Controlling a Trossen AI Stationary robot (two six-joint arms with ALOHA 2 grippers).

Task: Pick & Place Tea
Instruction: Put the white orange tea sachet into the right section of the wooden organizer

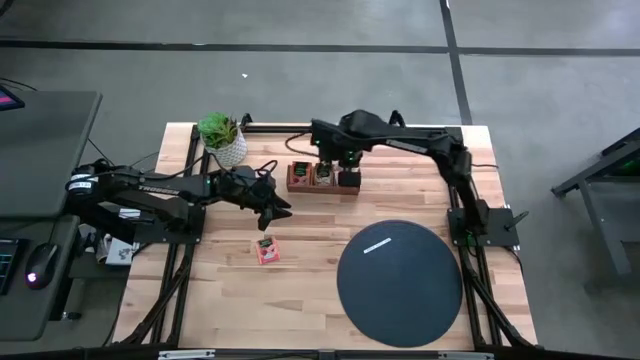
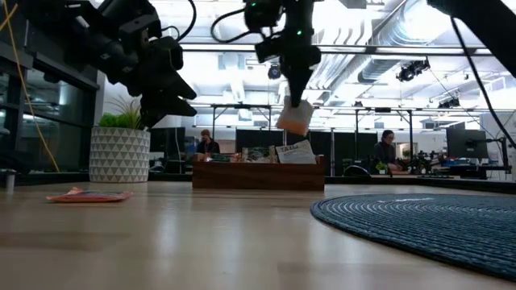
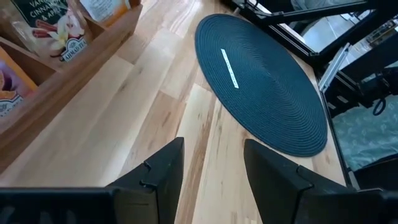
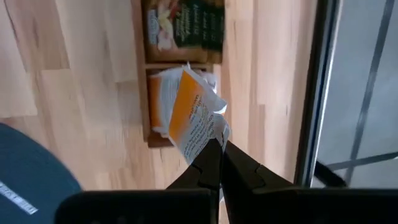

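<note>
A brown wooden tray (image 1: 323, 178) with three compartments of tea sachets stands at the table's far middle. My right gripper (image 4: 219, 146) hangs over the tray's right end, shut on an orange and white tea sachet (image 4: 198, 118). My left gripper (image 3: 211, 146) is open with nothing between its fingers; it hovers above the table left of the tray (image 3: 74, 68). A red-orange sachet (image 1: 266, 250) lies flat on the bare wood near the middle. A narrow white strip (image 1: 380, 245) lies flat on the black disc (image 1: 400, 285). My right gripper pinches the orange and white sachet by one edge (image 4: 210, 138) between its two fingertips. The fingers come from above, pointing down. The sachet (image 2: 294, 118) hangs tilted below them, lifted clear above the tray's right compartment (image 4: 163, 112).
A potted plant (image 1: 222, 138) stands at the table's far left, close to the tray. The black disc covers the near right of the table. Bare wood lies between the disc and the tray. People sit in the room beyond the table (image 2: 208, 143).
</note>
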